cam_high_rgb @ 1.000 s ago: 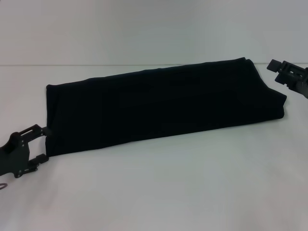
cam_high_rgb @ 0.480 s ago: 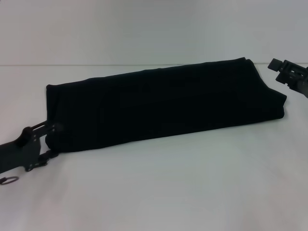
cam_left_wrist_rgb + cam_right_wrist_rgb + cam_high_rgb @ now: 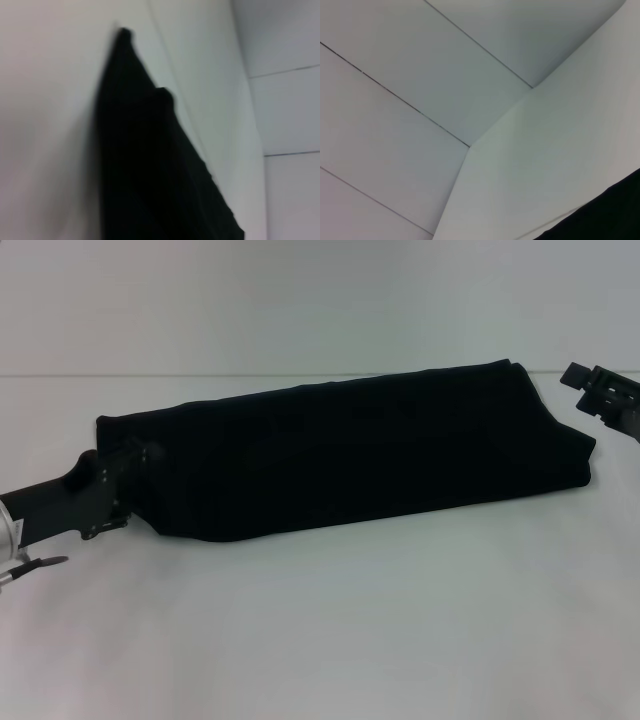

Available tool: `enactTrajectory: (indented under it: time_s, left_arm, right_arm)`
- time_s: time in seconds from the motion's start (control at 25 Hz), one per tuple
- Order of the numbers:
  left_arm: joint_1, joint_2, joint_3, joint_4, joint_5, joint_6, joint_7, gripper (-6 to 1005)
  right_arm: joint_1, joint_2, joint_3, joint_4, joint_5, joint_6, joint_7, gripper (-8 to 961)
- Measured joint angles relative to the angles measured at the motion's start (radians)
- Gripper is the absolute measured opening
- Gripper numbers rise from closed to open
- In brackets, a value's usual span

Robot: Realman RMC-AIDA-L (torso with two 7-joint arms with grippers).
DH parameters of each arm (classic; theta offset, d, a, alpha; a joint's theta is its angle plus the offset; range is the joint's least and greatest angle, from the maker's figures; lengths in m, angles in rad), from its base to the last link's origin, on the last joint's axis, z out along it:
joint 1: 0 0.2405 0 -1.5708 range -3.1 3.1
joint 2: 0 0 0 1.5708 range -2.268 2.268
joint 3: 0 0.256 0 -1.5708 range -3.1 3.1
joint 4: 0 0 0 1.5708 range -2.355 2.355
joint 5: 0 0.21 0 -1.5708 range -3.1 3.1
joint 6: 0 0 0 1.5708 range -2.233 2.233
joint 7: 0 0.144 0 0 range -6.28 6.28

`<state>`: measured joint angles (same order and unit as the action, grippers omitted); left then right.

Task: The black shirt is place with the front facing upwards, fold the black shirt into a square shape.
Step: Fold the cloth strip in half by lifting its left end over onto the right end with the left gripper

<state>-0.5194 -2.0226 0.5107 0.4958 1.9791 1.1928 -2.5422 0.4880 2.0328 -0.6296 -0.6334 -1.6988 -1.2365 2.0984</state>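
Note:
The black shirt (image 3: pixel 360 455) lies folded into a long strip across the white table (image 3: pixel 350 640), plain black side up, no letters showing. My left gripper (image 3: pixel 135 465) is shut on the strip's left end and holds its near corner raised off the table. The left wrist view shows the black cloth (image 3: pixel 150 170) running away from the gripper. My right gripper (image 3: pixel 582 390) is open and empty, just beyond the strip's far right end and apart from it. A corner of the shirt (image 3: pixel 610 215) shows in the right wrist view.
A white wall (image 3: pixel 320 300) stands behind the table's back edge. A small metal part of the left arm (image 3: pixel 25 570) sticks out near the left border.
My left gripper closed on the strip's near left corner and moved it up and to the right, so the left end is bunched and lifted. The right gripper has not moved.

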Motion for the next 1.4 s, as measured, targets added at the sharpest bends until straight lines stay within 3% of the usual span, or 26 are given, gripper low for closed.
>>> enactTrajectory:
  time_s: [0.36, 0.72, 1.2, 1.4]
  left_arm:
    - [0.053, 0.013, 0.011, -0.031, -0.007, 0.017, 0.004, 855]
    - [0.060, 0.015, 0.014, -0.034, 0.039, 0.027, -0.012, 854]
    - [0.007, 0.000, 0.015, -0.042, 0.038, -0.069, 0.011, 854]
    - [0.013, -0.011, -0.009, -0.022, 0.008, -0.018, 0.065, 854]
  right_arm:
    - [-0.002, -0.001, 0.008, 0.018, 0.001, 0.000, -0.009, 746]
    - [0.001, -0.002, 0.009, 0.023, 0.004, 0.000, -0.010, 746]
    - [-0.002, -0.003, 0.014, 0.023, 0.007, 0.000, -0.011, 746]
    - [-0.002, -0.003, 0.018, 0.023, 0.007, 0.000, -0.011, 746]
